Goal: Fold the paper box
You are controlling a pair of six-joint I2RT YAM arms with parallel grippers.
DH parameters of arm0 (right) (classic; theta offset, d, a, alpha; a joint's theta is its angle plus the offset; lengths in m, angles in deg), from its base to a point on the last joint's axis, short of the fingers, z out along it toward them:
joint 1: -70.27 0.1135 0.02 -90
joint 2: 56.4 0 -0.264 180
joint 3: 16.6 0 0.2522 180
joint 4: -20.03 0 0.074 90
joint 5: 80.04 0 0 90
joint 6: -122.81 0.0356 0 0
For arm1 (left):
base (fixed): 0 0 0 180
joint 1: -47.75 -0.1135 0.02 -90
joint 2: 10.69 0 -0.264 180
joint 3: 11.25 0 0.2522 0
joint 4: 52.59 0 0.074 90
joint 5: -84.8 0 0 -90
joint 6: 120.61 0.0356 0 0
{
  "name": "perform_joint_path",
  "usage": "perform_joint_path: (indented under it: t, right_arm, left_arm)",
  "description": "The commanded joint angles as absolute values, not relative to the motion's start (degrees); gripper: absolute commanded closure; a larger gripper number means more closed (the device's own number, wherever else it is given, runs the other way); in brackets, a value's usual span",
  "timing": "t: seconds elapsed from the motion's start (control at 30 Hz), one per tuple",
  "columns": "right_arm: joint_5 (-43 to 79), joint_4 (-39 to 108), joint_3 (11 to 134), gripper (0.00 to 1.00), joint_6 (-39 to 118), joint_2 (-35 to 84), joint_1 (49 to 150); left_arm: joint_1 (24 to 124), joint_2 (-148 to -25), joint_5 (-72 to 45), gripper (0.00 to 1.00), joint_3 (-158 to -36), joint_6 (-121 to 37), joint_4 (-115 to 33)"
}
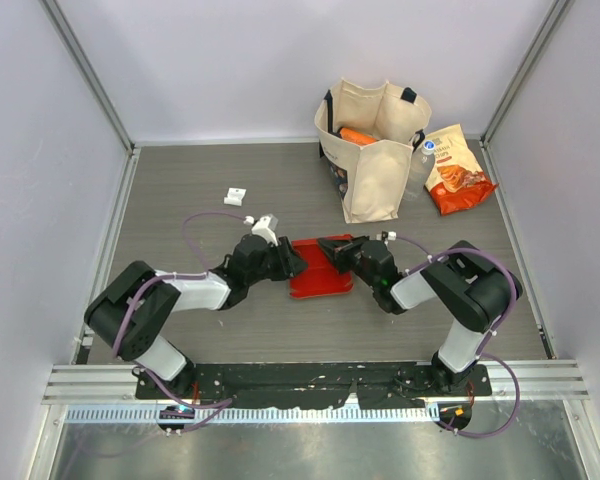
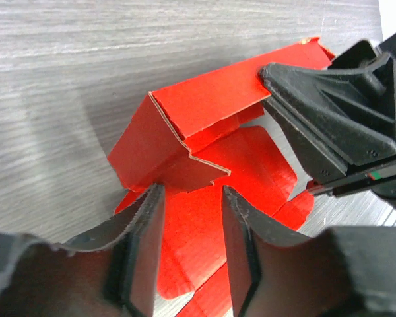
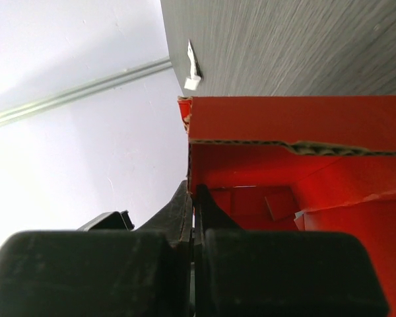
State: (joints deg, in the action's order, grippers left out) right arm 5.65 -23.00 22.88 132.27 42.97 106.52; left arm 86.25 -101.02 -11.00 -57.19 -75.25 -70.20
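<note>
**Item: box** [image 1: 318,278], red card, part-folded.

**Location:** middle of the counter [image 1: 180,190], between the two arms. The base sheet lies flat, with one long wall raised.

**Right fingers** [image 1: 342,252]: closed flat on the top edge of the raised wall, pinching the thin card near the middle of its length. This looks like a hold that keeps the wall upright.

**Left fingers** [image 1: 286,262]: set to a narrow gap and gripping nothing. In the left wrist view the tips sit low over the flat sheet. The pointed end flap of the raised wall is just ahead of them, in line with the gap. I cannot tell whether card and tips touch.

**Governing relation:** the raised wall's long axis runs roughly along the line from one set of fingers to the other. Its folded end flap is at the left end, facing the left fingers head-on, and its middle is in the right fingers. The left arm is plainly nearer the loose flap, and the right is already occupied.

**Assessment:** early to middle of the fold, with one wall up and the rest flat. I would expect the next move to fall to the left fingers, taking or pushing that end flap inward. The card is light and springy, so the wall could buckle if it is pushed against the right-hand pinch.

**Also present, well apart at the back:** tote [image 1: 375,165], snack bag [image 1: 458,172], small white clip [image 1: 235,196].
</note>
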Motion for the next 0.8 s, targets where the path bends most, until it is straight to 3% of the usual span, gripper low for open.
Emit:
perform_joint_path:
  t: [0.0,0.2,0.43,0.7,0.77]
  right_arm:
    - [8.65,-22.19,20.90,1.00,126.77,41.77,108.33]
    - [9.00,-24.74,19.66,1.00,125.09,42.30,108.24]
    - [9.08,-25.79,18.70,1.00,123.60,43.18,108.24]
    - [9.17,-28.60,17.82,0.99,122.89,44.50,108.33]
    - [9.17,-28.70,17.99,1.00,122.72,44.67,108.33]
  left_arm:
    - [86.69,-94.99,-10.21,0.54,-53.84,-72.54,-70.91]
    - [86.69,-85.95,-7.58,0.50,-51.03,-69.64,-65.82]
    - [86.43,-79.52,1.81,0.59,-47.08,-68.67,-61.24]
    - [85.99,-82.06,9.04,0.64,-46.89,-69.55,-61.94]
    - [85.99,-82.76,8.43,0.58,-46.63,-69.55,-63.25]
